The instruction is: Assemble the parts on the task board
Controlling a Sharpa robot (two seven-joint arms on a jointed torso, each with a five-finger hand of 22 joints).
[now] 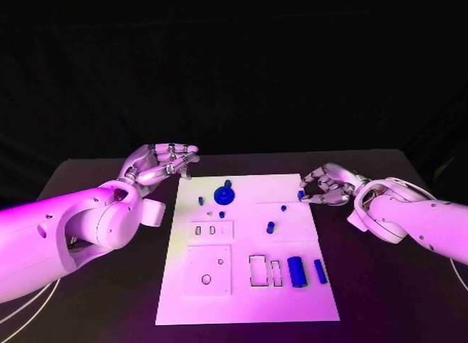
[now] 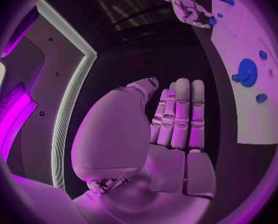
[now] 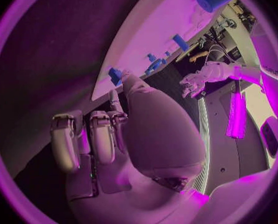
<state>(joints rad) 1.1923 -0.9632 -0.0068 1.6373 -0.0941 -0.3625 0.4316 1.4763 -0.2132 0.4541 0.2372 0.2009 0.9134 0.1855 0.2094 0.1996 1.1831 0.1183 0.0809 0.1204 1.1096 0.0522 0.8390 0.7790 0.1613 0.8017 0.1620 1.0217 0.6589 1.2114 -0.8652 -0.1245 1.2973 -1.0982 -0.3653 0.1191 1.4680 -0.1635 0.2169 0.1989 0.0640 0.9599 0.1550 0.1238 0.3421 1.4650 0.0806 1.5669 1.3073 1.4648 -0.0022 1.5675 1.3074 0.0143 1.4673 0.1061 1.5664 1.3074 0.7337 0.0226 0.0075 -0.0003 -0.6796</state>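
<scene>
The white task board [image 1: 244, 293] lies in the middle of the black table. On it stand a blue gear [image 1: 226, 193], a small peg [image 1: 270, 227], a thick blue cylinder [image 1: 296, 271] and a slim blue bar [image 1: 320, 271]. My right hand [image 1: 329, 186] hovers at the board's far right edge and has its thumb and fingertip open around a small blue part [image 1: 301, 194]; the right wrist view shows this part [image 3: 115, 75] at my thumb's tip. My left hand [image 1: 161, 163] is raised beside the board's far left corner, fingers [image 2: 179, 114] straight and holding nothing.
Rectangular recesses [image 1: 206, 230] and slots [image 1: 259, 270] are cut into the board's near half. Bare black table [image 1: 388, 300] lies on both sides of the board. The left wrist view shows the gear [image 2: 246, 72] and my right hand [image 2: 188, 7] across the board.
</scene>
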